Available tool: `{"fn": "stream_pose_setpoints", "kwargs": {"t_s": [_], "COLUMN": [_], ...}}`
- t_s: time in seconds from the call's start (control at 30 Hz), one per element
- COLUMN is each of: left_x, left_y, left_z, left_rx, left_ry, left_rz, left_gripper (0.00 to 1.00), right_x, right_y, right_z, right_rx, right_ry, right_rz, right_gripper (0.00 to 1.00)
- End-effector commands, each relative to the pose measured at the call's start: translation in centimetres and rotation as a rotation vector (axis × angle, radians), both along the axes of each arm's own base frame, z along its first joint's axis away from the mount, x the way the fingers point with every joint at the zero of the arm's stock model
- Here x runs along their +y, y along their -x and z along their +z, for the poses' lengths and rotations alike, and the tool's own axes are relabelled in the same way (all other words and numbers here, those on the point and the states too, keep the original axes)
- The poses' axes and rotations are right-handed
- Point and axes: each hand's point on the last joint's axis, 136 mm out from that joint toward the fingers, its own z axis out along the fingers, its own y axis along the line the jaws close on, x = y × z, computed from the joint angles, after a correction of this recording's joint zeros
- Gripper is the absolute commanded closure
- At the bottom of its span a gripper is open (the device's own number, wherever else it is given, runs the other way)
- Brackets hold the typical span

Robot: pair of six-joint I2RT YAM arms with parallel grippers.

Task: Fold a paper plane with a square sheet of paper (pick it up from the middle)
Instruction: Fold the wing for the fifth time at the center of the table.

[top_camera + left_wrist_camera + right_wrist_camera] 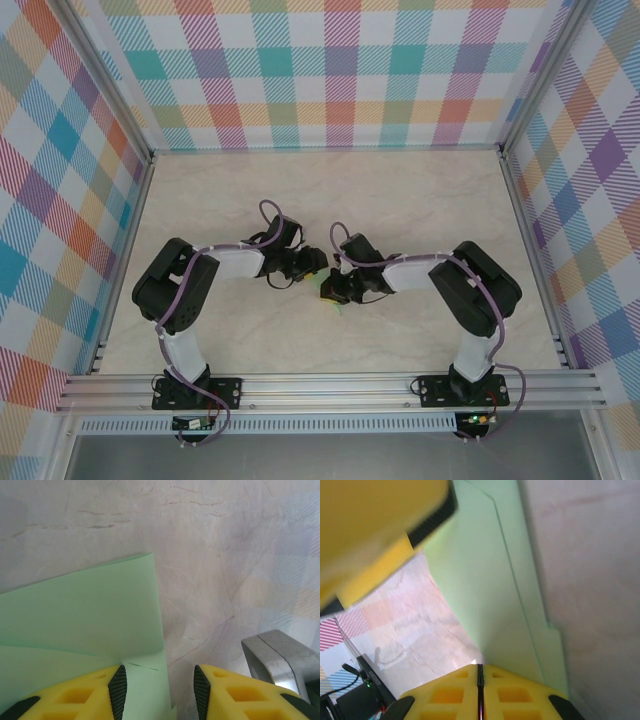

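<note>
The pale mint-green sheet of paper point(85, 615) is folded into layers, with a crease running across it, above the marble table. My left gripper point(159, 692) is open, and the paper's right edge runs down between its black pads; the left pad point(118, 690) sits against the paper. My right gripper point(480, 672) is shut, its yellow fingers pressed together at the lower corner of the paper point(490, 580), which rises away from the tips. In the top view both grippers, left point(312, 264) and right point(338, 290), meet at the table's middle, with a sliver of green paper point(328, 296) under them.
A bare metal bracket point(280, 660) stands to the right of my left fingers. The other arm's yellow finger point(380, 525) looms at the upper left of the right wrist view. Plaid walls point(320, 70) close in the marble table point(420, 200) on three sides.
</note>
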Motion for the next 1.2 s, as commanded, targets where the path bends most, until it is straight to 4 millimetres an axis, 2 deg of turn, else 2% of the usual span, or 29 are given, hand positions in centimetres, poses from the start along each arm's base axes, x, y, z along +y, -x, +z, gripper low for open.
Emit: {"fn": "stream_pose_setpoints", "kwargs": {"t_s": [0.0,0.1,0.4,0.57,0.67,0.8,0.93,1.17], "left_x": [2.0,2.2,2.4,2.4,2.3,2.0,1.2,1.1], "left_y": [1.3,1.3,1.3,1.3,1.2,1.1,0.5,-0.3], "left_z": [-4.0,-4.3,-4.2,-4.1,-3.9,-3.4,-2.0,0.9], "left_rx": [0.075,0.08,0.079,0.076,0.073,0.06,0.036,-0.021], "left_ry": [-0.118,-0.123,-0.123,-0.124,-0.121,-0.104,-0.08,-0.104], "left_rz": [0.037,0.04,0.041,0.032,0.027,0.018,0.004,-0.003], "left_gripper": [0.57,0.57,0.57,0.57,0.57,0.56,0.54,0.52], "right_x": [-1.8,-2.4,-6.4,-6.7,-6.2,-5.9,-7.3,-10.0], "right_y": [2.8,3.7,7.5,8.2,7.7,6.0,4.2,1.8], "right_z": [-1.0,-1.0,-3.3,-3.4,-2.3,0.0,1.6,4.3], "right_rx": [0.079,0.1,0.157,0.166,0.139,0.045,-0.071,-0.249], "right_ry": [0.05,0.043,0.122,0.119,0.091,0.09,0.167,0.28], "right_rz": [0.043,0.042,0.019,0.037,0.04,0.022,-0.032,-0.121], "right_gripper": [0.9,0.9,0.89,0.89,0.89,0.88,0.83,0.76]}}
